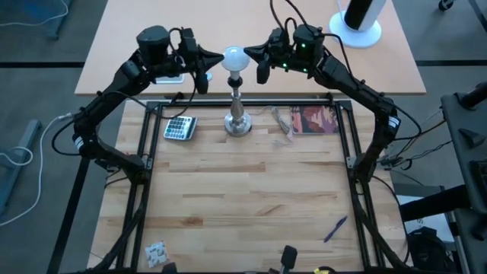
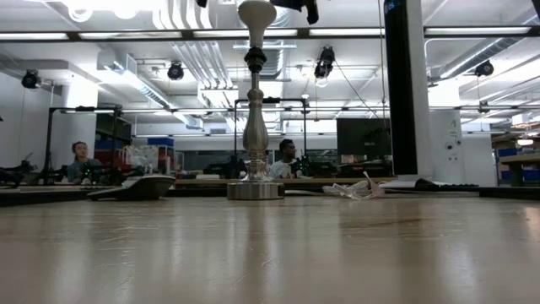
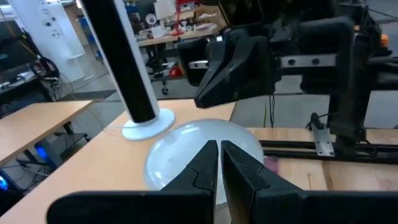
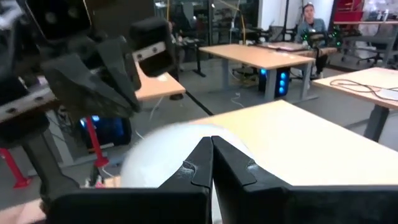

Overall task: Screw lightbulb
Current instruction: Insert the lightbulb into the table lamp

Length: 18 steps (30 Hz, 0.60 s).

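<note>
1. The lightbulb (image 1: 235,58), in the high view, sits upper centre of the frame on top of the silver stand (image 1: 238,114), whose round foot rests on the bench (image 1: 251,205). The left tool (image 1: 215,57) points at the bulb from the frame's left, the right tool (image 1: 249,53) from the frame's right; both tips are just beside the glass, fingers together, and neither is clamped around it.

2. In the low view, the bulb (image 2: 256,15) is at the top centre, upright above the stand's black socket (image 2: 255,57). It looks seated in the socket, though whether the thread is fully home cannot be told from here.

3. In the left wrist view, the left tool (image 3: 220,149) has its fingers pressed together, tips against or just short of the white dome (image 3: 186,152) at lower centre.

4. In the right wrist view, the right tool (image 4: 211,144) is likewise closed, tips at the bulb's (image 4: 155,162) side.

5. Judgement: the bulb is already placed in the socket. What remains, if anything, is final turning to tighten it and then drawing both arms away.
</note>
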Each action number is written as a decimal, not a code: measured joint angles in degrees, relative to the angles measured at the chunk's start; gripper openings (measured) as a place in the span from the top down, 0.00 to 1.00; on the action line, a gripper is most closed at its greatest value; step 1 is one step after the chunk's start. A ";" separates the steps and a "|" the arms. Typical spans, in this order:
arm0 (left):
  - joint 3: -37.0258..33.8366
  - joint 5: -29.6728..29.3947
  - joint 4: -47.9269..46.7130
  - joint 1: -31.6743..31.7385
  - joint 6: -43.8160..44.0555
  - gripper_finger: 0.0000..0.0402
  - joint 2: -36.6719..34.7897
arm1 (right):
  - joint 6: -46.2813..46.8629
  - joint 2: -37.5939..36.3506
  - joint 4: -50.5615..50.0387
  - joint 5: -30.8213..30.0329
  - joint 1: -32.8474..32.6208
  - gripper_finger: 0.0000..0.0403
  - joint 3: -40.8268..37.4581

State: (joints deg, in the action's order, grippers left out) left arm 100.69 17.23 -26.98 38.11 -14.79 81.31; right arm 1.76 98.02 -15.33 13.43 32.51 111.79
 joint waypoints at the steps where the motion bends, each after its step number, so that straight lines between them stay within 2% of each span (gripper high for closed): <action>1: -0.20 -0.03 -0.09 -0.04 0.03 0.97 0.23 | -0.37 0.00 0.06 0.02 -0.02 1.00 -0.49; 18: -0.23 -2.82 -0.42 0.11 0.93 0.97 2.13 | 0.04 -0.05 2.48 -0.15 -0.15 1.00 -2.74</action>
State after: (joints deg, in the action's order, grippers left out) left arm 100.47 14.41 -27.40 38.22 -13.86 83.44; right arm 1.79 97.97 -12.85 13.28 32.37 109.06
